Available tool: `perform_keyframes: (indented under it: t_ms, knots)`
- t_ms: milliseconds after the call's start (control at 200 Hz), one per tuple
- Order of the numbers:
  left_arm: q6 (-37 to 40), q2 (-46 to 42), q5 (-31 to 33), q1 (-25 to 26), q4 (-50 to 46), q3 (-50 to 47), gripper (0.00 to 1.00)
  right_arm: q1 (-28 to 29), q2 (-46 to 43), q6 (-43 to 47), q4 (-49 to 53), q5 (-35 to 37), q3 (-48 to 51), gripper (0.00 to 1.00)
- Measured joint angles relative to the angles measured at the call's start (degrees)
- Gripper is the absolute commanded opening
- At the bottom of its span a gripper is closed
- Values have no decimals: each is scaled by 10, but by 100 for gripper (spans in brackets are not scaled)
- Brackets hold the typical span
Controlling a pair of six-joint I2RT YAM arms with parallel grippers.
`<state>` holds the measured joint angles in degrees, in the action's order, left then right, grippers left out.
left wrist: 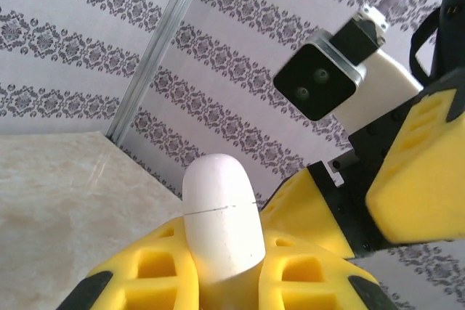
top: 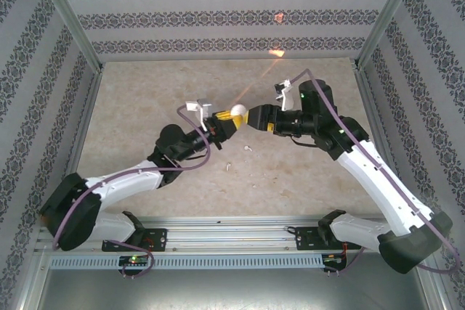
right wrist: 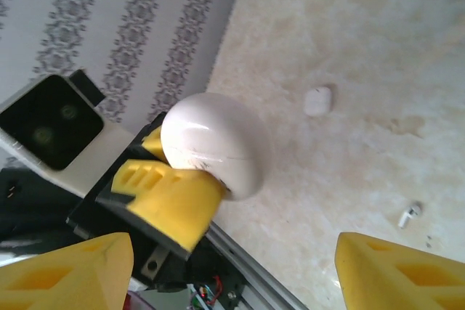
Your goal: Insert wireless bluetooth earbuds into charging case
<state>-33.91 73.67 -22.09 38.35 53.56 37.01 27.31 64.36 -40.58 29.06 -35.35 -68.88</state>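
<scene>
One charging case, glossy white and closed along a thin seam, is the centre of this figure. Your left fingers are clamped tight on its lower part, so the rounded end and the seam project free beyond the tips. That grip appears chosen to leave the lid portion unobstructed, though which half is the lid cannot be told for certain. In the overhead view the case hangs above the middle of the tabletop, raised off the surface, apparently so that a second set of fingers can reach it from the opposite side.

Your right fingers face it from 3 o'clock in the overhead view, tips just beside the case. Seen from the right wrist they stand wide apart, gripping nothing, with the case at 12 o'clock beyond the gap between them. Whether either tip touches the shell cannot be told.

Both earbuds lie loose on the tabletop, the first near the case at its 6 o'clock; the second earbud lies a little farther off, toward 7 o'clock. Neither is seated, so insertion has not begun. Judged from this arrangement, the step in hand is opening the case, one arm serving as a vice and the other free to work the lid. Expect the smooth shell to slip if the clamp loosens.
</scene>
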Motion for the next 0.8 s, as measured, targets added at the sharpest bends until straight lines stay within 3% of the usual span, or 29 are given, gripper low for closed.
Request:
perform_keyframes:
  t_ms: [180, 380, 689, 799]
  knots:
    - [-48, -60, -76, -36, -39, 2, 2, -5, 6, -2, -69, -56, -3, 64]
    - [-90, -74, -133, -40, -52, 21, 1, 5, 42, -17, -156, -102, -7, 56]
    - [-138, -76, -163, -48, -46, 26, 2, 28, 78, -26, -209, -137, -24, 20]
    - [-158, -78, -175, -55, -34, 26, 3, 28, 78, -28, -227, -144, -22, 12]
